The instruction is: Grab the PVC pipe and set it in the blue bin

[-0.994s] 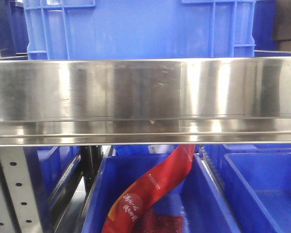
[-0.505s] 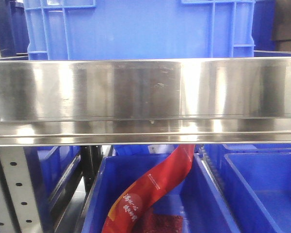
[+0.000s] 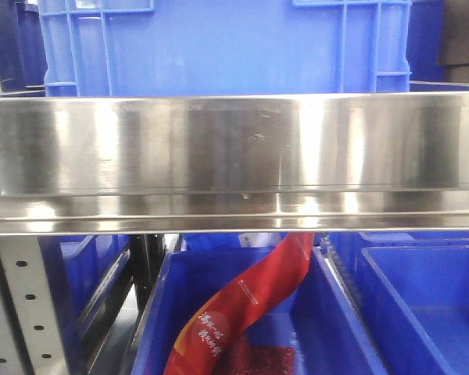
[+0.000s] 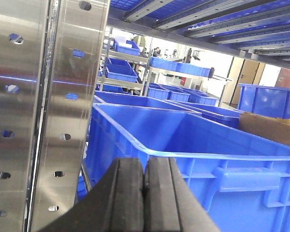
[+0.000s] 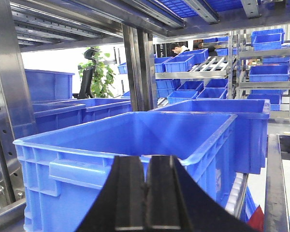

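No PVC pipe shows in any view. A large blue bin [image 3: 227, 47] stands on the steel shelf [image 3: 234, 148] in the front view. The same kind of bin fills the left wrist view [image 4: 208, 145] and the right wrist view [image 5: 125, 145]. My left gripper [image 4: 145, 193] is shut with its black pads pressed together and nothing between them, just in front of the bin's rim. My right gripper [image 5: 146, 193] is also shut and empty, in front of the bin's near wall. Neither gripper shows in the front view.
A perforated steel upright [image 4: 43, 116] stands close on the left of the left gripper. Below the shelf a lower blue bin [image 3: 242, 320] holds a red packet [image 3: 242, 312]. Another blue bin [image 3: 422, 305] sits at the lower right. A cardboard box [image 4: 275, 128] lies behind.
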`<state>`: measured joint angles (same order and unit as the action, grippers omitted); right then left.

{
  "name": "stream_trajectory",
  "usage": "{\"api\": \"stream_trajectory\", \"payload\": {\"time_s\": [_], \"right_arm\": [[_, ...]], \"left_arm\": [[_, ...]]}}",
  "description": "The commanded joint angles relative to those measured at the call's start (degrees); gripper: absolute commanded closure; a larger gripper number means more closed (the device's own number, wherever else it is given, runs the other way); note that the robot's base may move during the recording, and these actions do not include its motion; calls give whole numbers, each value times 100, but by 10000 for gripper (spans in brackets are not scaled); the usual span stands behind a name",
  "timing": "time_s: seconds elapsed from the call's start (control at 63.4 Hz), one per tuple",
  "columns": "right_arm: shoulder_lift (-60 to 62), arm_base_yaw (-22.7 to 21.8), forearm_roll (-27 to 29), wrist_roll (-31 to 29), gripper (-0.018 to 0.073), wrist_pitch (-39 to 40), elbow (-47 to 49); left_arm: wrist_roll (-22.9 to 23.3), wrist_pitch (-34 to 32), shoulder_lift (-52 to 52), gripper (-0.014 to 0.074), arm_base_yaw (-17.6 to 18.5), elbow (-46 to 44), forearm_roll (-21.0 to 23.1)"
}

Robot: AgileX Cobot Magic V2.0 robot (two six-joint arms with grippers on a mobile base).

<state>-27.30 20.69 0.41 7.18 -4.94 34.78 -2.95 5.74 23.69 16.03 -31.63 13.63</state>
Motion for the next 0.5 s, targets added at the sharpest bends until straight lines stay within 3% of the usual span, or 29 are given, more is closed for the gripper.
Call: {"api": "stream_trajectory", "payload": {"time_s": [0.0,0.126,0.221,0.363,0.489], "right_arm": [[103,-144,-74,-28,727,-143,-76],[443,-559,-74,-84,727,-12,-558],[921,-1264,-41,-644,727,157,-1121],[1573,-2116,-41,-645,727,159,-1970],[2096,-2477,-41,-645,727,244,-2624]], "left_arm": [[31,-105,-45,708,-7,24,1],[31,-105,-45,708,-7,24,1],[31,-105,-45,708,-7,24,1],[31,-105,-45,708,-7,24,1],[31,-105,-45,708,-7,24,1]]}}
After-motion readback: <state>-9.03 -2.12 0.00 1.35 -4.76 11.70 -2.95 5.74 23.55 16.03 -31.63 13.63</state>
